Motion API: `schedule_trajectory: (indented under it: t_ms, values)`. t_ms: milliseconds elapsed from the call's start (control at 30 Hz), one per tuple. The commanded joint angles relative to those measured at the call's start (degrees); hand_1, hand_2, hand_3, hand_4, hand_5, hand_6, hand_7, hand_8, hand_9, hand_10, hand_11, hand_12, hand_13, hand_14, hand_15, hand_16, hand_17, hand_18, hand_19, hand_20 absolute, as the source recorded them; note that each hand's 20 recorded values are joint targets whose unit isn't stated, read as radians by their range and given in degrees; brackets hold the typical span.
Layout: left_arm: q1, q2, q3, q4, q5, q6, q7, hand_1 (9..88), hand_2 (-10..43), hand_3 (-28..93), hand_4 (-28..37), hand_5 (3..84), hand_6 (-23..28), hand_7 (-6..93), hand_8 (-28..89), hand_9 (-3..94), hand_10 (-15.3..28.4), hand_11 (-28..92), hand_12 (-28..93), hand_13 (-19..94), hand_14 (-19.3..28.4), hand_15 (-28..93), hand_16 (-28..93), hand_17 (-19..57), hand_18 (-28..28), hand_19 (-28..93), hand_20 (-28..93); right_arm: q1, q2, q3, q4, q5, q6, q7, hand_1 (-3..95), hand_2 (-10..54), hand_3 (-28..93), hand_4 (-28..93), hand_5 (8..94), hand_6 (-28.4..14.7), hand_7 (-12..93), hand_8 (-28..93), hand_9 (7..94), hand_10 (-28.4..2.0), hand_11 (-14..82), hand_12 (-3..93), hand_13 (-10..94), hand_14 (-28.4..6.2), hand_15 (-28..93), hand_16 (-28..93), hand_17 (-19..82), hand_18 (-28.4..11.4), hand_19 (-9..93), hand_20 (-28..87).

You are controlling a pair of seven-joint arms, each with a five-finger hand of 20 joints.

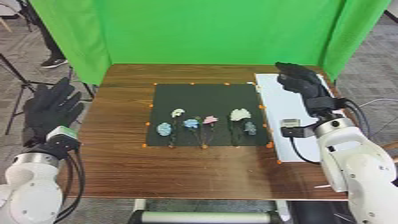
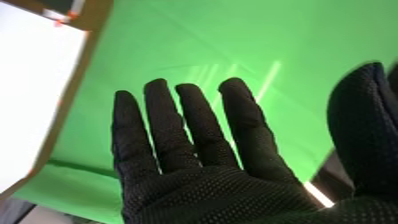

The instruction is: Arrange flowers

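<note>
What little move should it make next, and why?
Probably swing the right hand inward over the dark mat, since it hangs open above the white sheet, while the flowers lie loose on the mat.

Beside the left edge of the wooden table [image 1: 111, 175], the left arm [image 1: 34, 185] has rounded, glossy white shells with a grey ring near the wrist. A black wrist mount [image 1: 60, 144] carries a small casing with a pale green face [image 1: 66, 132], and black cables [image 1: 82, 186] run down from it. The left hand [image 1: 51, 112] wears a black fabric glove.

At the table's right side, the right arm [image 1: 366, 172] is likewise white, with small dark marks on its shell. Its black wrist bracket [image 1: 322, 104] and boxy, light-faced module [image 1: 290, 123] have black cables too. The right hand [image 1: 304, 84] wears a matching glove, its palm finely dotted in the wrist view.
</note>
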Motion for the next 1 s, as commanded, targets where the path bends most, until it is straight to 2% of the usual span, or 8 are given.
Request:
schedule_trajectory:
  t_ms: [33,267,367,467,500,633,933,1000]
  values:
    - [0.6,-0.46,0.39,-0.95,2.21,-1.31,-0.35,23.9,13.0,70,-28.3,30.6,5.0,14.3,-12,22.7,11.5,18,6,12,11.7,29,-11,-6.9,11.8,26,8,-1.3,-1.7,1.3,0.6,25.3,4.6,-4.2,11.5,7.0,80,-28,33.2,-4.7,17,-13,33.6,-16.0,8.1,10.8,24,-16.0,23,6,12,-16.8,28,14]
    - [1.5,-0.68,-0.38,-1.61,3.03,-2.07,-0.83,23.9,12.9,69,-28.3,30.1,4.7,13.7,-11,21.9,11.0,17,6,11,11.2,27,-10,-6.8,11.7,26,8,-2.8,-2.2,2.8,-0.2,27.5,4.2,-3.2,10.4,7.8,80,-28,35.6,-6.2,14,-12,33.9,-15.7,8.0,9.8,24,-14.5,21,6,12,-16.7,27,15]
    - [1.3,-1.12,-0.51,-1.54,2.89,-1.87,-1.12,23.8,12.9,69,-28.3,30.1,4.8,13.7,-11,21.9,11.1,17,6,11,11.3,27,-10,-6.8,11.6,25,8,-3.3,-2.0,3.2,-0.5,28.0,4.6,-2.5,10.8,8.1,80,-28,36.9,-6.3,15,-12,34.6,-15.6,8.3,9.7,25,-14.3,21,6,12,-16.9,27,16]
    - [1.8,-0.76,-0.79,-1.66,2.68,-1.76,-0.82,23.8,12.9,69,-28.3,30.3,4.7,14.0,-11,22.1,11.1,17,6,11,11.7,27,-10,-6.8,11.6,25,8,-3.5,-2.1,3.4,-0.4,28.8,4.4,-2.6,11.1,8.6,80,-28,39.9,-5.7,16,-12,36.3,-15.7,8.7,9.7,25,-14.2,22,6,12,-17.0,27,16]
    - [1.8,-1.42,-1.02,-1.74,3.04,-1.82,-1.4,23.8,12.9,69,-28.3,30.3,4.7,14.0,-11,22.1,11.1,17,6,11,11.7,27,-10,-6.8,11.6,25,8,-3.5,-2.1,3.6,-0.4,29.1,4.2,-2.7,11.1,8.6,80,-28,40.0,-5.7,16,-12,36.4,-15.7,8.6,9.7,26,-14.3,22,6,12,-17.0,28,16]
    - [2.2,-0.9,-1.09,-1.94,2.28,-1.49,-0.59,23.9,13.0,69,-28.3,30.6,5.0,13.8,-11,22.3,11.2,17,6,11,11.9,28,-10,-6.9,11.6,25,8,-3.6,-2.1,3.7,-0.5,29.3,4.4,-3.2,11.1,8.6,80,-28,40.2,-5.6,16,-12,36.6,-15.7,8.6,9.7,26,-14.3,22,6,12,-17.1,28,16]
    - [2.1,-0.53,-0.85,-2.05,1.98,-1.11,-0.45,23.9,13.0,69,-28.3,31.0,5.1,14.0,-11,22.5,11.4,17,6,12,12.1,29,-10,-6.8,11.6,25,8,-3.8,-2.4,3.5,-0.8,29.6,3.9,-2.3,11.3,8.7,80,-28,40.6,-5.5,17,-13,37.2,-15.5,8.9,9.9,26,-14.1,21,6,12,-17.2,28,16]
    - [1.9,-0.38,-0.45,-2.19,1.05,-0.33,-0.04,23.9,13.0,69,-28.3,31.3,5.2,14.0,-11,22.6,11.4,17,6,12,12.2,29,-10,-6.9,11.6,25,8,-3.8,-2.2,3.7,-1.3,29.9,4.0,-1.1,11.4,8.8,80,-28,40.6,-5.5,17,-13,37.3,-15.6,9.0,10.0,26,-14.5,22,6,12,-17.2,27,16]
